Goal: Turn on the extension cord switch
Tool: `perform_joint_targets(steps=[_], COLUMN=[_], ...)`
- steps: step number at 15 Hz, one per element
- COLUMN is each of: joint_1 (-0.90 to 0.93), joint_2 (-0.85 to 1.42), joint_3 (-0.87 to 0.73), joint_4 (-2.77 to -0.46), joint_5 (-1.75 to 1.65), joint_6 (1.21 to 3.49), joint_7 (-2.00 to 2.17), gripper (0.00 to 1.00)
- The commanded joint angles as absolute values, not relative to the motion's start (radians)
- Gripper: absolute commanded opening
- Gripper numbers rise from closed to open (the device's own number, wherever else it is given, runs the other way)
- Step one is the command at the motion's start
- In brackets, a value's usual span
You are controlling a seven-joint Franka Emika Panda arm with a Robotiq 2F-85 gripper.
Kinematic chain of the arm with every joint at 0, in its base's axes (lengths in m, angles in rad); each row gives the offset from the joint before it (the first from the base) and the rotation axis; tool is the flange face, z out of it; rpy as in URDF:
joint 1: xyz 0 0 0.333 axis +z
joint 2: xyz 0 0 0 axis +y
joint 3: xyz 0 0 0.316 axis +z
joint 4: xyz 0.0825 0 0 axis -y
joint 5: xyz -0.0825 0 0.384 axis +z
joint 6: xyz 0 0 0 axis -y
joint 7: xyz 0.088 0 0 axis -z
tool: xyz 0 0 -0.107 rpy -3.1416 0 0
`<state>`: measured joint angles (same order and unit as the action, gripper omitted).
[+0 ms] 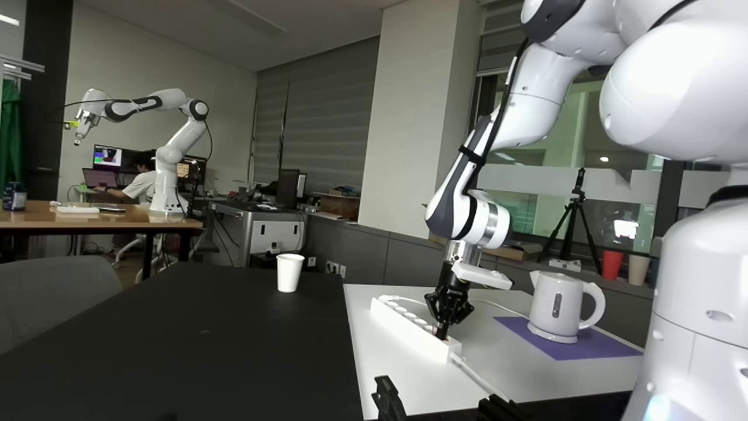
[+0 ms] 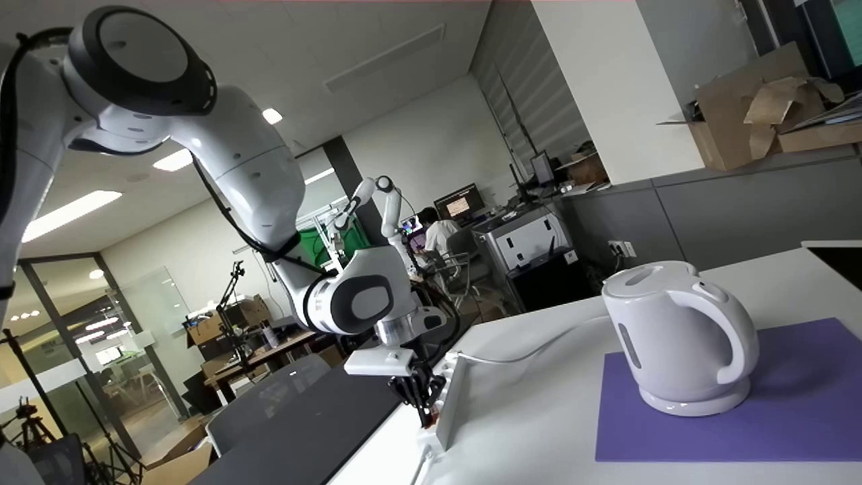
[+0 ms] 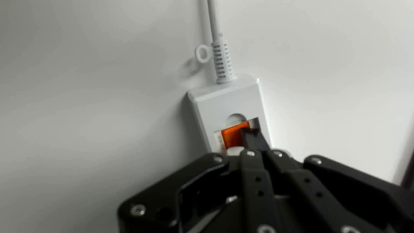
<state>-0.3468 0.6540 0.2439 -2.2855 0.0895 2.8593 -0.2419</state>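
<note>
The extension cord [image 1: 409, 335] is a long white strip lying on the white table. It also shows in an exterior view [image 2: 450, 402] and, by its cable end, in the wrist view [image 3: 231, 103]. The orange-red switch [image 3: 231, 136] sits at the cable end. My gripper [image 3: 254, 136] is shut, its fingertips together, with nothing seen between them. The tips are over the right part of the switch and hide that part. They appear to touch it. In both exterior views the gripper [image 1: 442, 332] [image 2: 425, 416] points down onto this end of the strip.
A white kettle [image 1: 555, 307] [image 2: 680, 337] stands on a purple mat [image 1: 602, 349] [image 2: 801, 424] beside the strip. A cable [image 3: 213, 19] leaves the strip's switch end. A plug lead [image 2: 518, 359] runs from the far end. A paper cup [image 1: 288, 273] stands on the black table [image 1: 234, 351].
</note>
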Motion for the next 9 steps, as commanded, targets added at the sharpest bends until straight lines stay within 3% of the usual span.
perform_joint_targets(steps=[1, 9], joint_1=[-0.460, -0.513], joint_2=[0.749, 0.806], joint_3=[0.294, 0.266], joint_4=[-2.214, -2.107], joint_5=[0.166, 0.347], joint_6=[2.779, 2.594], joint_7=[-0.346, -0.467], gripper=[0.00, 0.00])
